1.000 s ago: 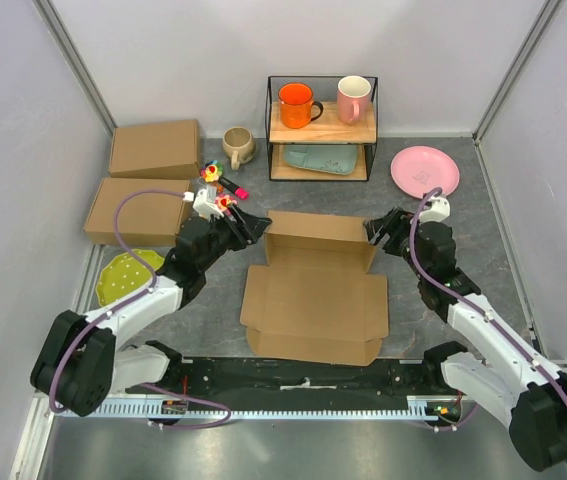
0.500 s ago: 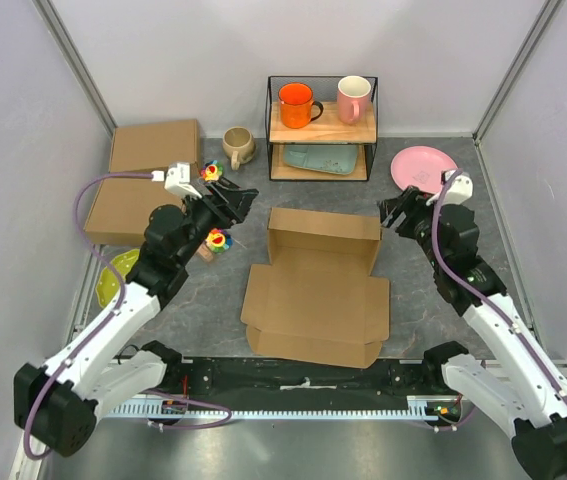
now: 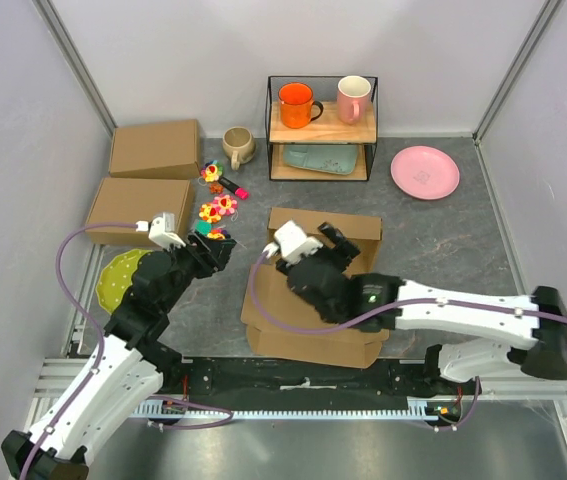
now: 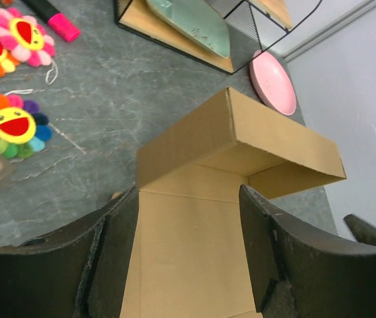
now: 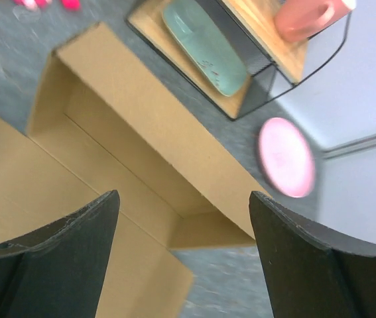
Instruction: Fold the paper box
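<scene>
Hanging over the paper box (image 3: pixel 308 345), the right gripper (image 5: pixel 182 222) has its fingers wide apart, empty. The left gripper (image 4: pixel 188 245) is just left of the box, fingers apart too.

No words or numbers can be read. The round pink plate (image 3: pixel 424 172) at the upper right has a faint mark in its middle, too small to read.

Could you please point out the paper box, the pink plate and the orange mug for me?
paper box (image 3: pixel 360 227), top view, on its raised rear wall
pink plate (image 3: pixel 424 171), top view, at its centre
orange mug (image 3: pixel 294 104), top view, on its body
</scene>
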Controlling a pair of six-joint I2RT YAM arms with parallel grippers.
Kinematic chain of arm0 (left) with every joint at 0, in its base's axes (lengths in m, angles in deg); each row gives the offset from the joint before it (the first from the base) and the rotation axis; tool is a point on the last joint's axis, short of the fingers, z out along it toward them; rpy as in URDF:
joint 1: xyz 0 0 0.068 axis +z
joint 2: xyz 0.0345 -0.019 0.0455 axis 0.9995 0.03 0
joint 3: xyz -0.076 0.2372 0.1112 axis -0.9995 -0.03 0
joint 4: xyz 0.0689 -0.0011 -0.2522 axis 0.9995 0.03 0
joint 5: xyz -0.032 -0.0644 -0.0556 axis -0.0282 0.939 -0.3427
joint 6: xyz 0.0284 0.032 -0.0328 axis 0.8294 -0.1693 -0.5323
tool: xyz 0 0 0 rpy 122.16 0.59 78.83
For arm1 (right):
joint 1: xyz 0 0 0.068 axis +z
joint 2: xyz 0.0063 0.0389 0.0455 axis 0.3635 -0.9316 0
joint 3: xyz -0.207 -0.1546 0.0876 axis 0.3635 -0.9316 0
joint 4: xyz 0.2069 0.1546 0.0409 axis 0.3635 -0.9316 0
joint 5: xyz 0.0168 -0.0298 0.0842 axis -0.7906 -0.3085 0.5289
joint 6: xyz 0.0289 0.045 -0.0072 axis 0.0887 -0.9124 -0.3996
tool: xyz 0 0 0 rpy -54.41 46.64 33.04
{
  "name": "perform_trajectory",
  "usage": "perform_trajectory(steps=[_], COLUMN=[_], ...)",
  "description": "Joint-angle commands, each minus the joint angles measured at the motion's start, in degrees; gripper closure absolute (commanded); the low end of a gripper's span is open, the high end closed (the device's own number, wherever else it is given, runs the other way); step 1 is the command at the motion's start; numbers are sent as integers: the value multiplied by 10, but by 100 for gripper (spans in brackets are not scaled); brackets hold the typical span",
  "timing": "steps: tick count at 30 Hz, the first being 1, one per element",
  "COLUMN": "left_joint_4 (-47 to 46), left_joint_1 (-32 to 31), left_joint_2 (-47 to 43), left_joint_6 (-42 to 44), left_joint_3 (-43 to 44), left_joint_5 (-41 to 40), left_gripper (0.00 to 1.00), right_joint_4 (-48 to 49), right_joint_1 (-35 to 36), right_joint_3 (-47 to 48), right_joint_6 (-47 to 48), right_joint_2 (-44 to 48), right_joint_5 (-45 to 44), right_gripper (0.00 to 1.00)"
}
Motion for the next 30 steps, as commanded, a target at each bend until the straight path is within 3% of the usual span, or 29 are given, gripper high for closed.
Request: perform_trajectory(steps=[1, 11, 17, 23, 27, 30], left_joint_4=[57, 92, 99, 102, 107, 107], left_joint_1=[-1, -1, -1, -1, -1, -1], left_joint_2=[-40, -74, -80, -81, -85, -88], left_joint_6=[11, 4, 0, 4, 6, 4], left_joint_3=[0, -4, -8, -5, -4, -7], left_joint_5=[-43, -73, -79, -83, -87, -84], left_gripper=[31, 29, 29, 29, 29, 29], right_joint_4=[-5, 71, 88, 174, 191, 202], right_joint_1=[47, 55, 33, -7, -47, -60], right_joint_3=[-10, -57, -46, -45, -24, -14], right_joint_6=[133, 222, 208, 260, 266, 282], right_joint_2=[-39, -116, -165, -208, -228, -240], right_joint_5=[-179, -205, -204, -218, -210, -204], right_gripper=[13, 12, 14, 16, 19, 28])
